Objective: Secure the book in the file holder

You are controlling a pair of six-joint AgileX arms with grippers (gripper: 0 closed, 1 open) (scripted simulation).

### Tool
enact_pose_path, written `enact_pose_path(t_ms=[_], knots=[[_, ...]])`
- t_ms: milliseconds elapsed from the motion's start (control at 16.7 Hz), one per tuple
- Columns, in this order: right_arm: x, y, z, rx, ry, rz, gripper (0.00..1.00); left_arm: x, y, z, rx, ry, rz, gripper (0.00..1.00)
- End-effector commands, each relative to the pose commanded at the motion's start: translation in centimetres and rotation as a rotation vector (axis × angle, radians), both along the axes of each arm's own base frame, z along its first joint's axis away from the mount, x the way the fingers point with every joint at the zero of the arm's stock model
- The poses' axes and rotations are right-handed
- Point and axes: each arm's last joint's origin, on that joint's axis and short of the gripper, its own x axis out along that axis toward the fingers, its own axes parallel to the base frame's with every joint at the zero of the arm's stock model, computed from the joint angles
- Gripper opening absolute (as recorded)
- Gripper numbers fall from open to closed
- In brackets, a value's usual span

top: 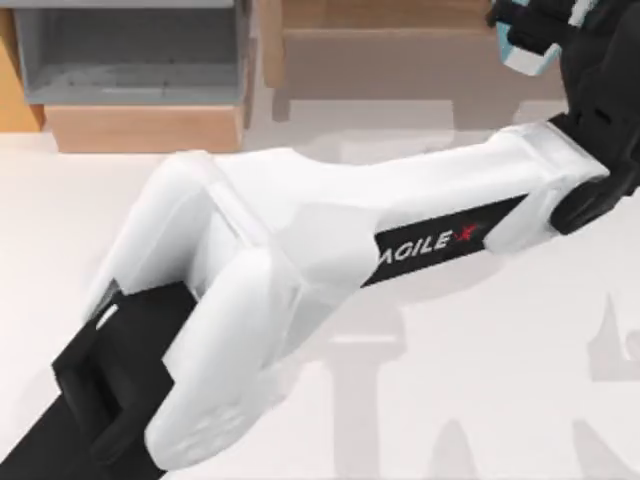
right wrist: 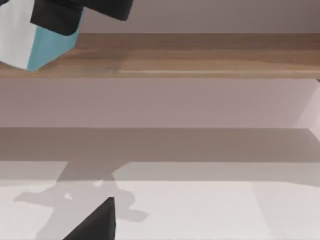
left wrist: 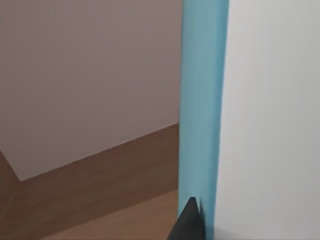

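Observation:
The book (top: 520,52), teal-blue with white page edges, hangs at the far right of the top view, above the table. My left gripper (top: 535,25) is shut on it at the end of the arm stretched across the table. In the left wrist view the book (left wrist: 202,100) stands upright by a dark fingertip (left wrist: 190,222). The right wrist view shows the book (right wrist: 47,47) in the left gripper (right wrist: 75,12) in front of a wooden shelf. The file holder (top: 150,127), a grey bin with a light wooden front, stands at the far left, well apart from the book. A dark part of my right gripper (right wrist: 97,225) shows low over the table.
A long brown wooden shelf (top: 400,50) runs along the back, right of the file holder and just behind the held book. My left arm (top: 300,240) lies diagonally over the white table (top: 500,380).

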Motion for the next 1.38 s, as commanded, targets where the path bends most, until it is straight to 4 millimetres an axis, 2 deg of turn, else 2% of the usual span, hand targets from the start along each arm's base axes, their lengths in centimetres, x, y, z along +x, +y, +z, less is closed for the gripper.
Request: enact_pose_path(t_ms=[120,300,420,600,780,960,1140,1380], knots=[[0.0,0.0,0.0,0.0,0.0,0.0,1.0,-2.5,1.1,-0.2,0.109,0.002,-0.023,0.0],[0.0,0.0,0.0,0.0,0.0,0.0,1.0,-5.2,4.2,-1.2,0.296,0.008,-0.052,0.0],[0.0,0.0,0.0,0.0,0.0,0.0,1.0,-6.3,7.0,-2.6,0.438,0.02,-0.068,0.0],[0.0,0.0,0.0,0.0,0.0,0.0,1.0,-7.0,12.3,-5.3,0.667,0.058,-0.092,0.0],[0.0,0.0,0.0,0.0,0.0,0.0,1.0,-6.9,18.5,-7.9,0.878,0.116,-0.115,0.0],[0.0,0.0,0.0,0.0,0.0,0.0,1.0,-6.4,24.8,-9.4,1.036,0.175,-0.127,0.0],[0.0,0.0,0.0,0.0,0.0,0.0,1.0,-5.2,30.2,-9.5,1.123,0.206,-0.116,0.0],[0.0,0.0,0.0,0.0,0.0,0.0,1.0,-2.2,35.5,-8.1,1.166,0.172,-0.081,0.0]])
